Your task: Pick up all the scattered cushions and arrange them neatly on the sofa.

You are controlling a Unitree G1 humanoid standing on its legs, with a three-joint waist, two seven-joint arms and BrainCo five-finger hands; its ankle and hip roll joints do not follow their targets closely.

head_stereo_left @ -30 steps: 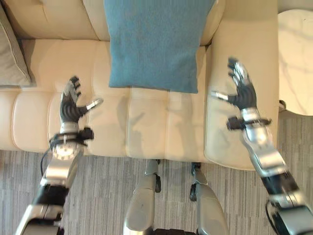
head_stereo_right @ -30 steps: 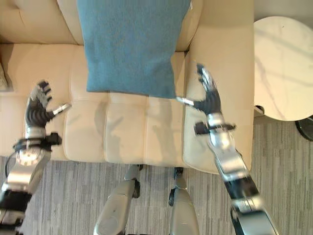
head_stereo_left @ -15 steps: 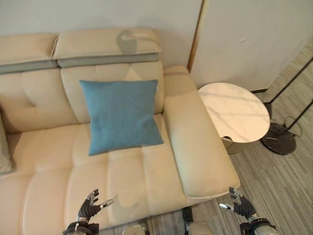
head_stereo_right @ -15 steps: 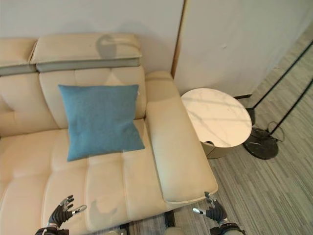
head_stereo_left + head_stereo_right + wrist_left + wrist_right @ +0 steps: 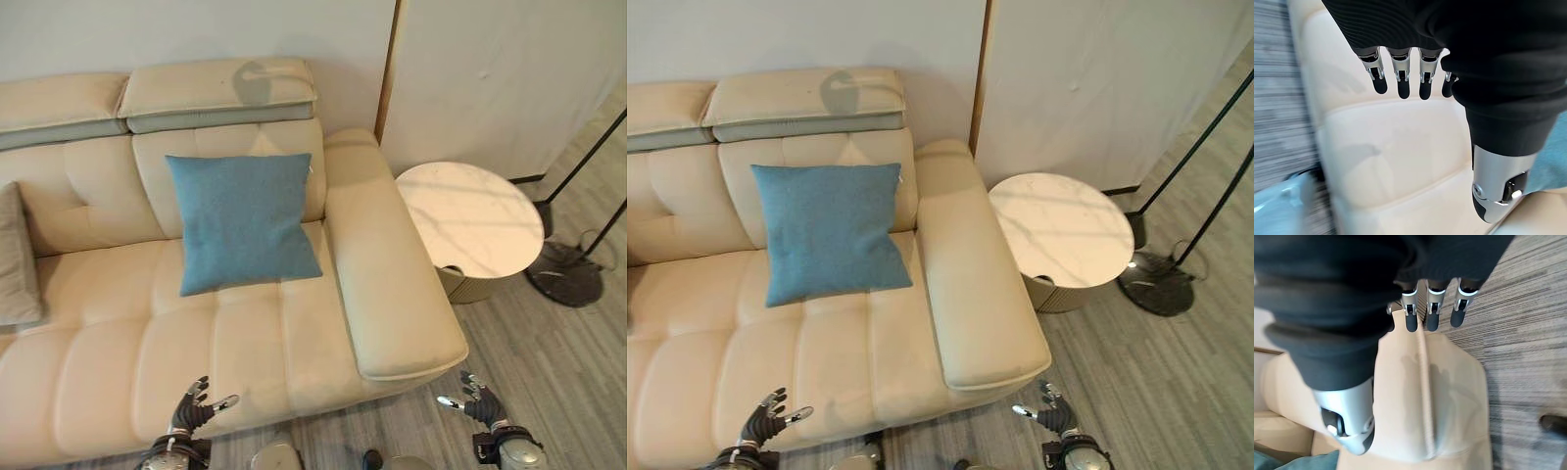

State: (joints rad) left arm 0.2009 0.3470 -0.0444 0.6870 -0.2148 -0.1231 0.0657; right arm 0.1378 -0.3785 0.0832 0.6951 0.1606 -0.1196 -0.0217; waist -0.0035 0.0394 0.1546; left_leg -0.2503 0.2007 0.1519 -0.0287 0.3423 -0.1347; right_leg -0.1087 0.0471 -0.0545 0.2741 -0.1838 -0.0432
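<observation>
Left eye view: blue cushion (image 5: 243, 220) leans on the sofa (image 5: 108, 343); left robot hand (image 5: 192, 409) and right robot hand (image 5: 478, 403) spread, empty

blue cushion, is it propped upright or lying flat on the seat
Propped upright. The blue cushion leans back against the sofa backrest, its lower edge resting on the seat, near the armrest.
</observation>
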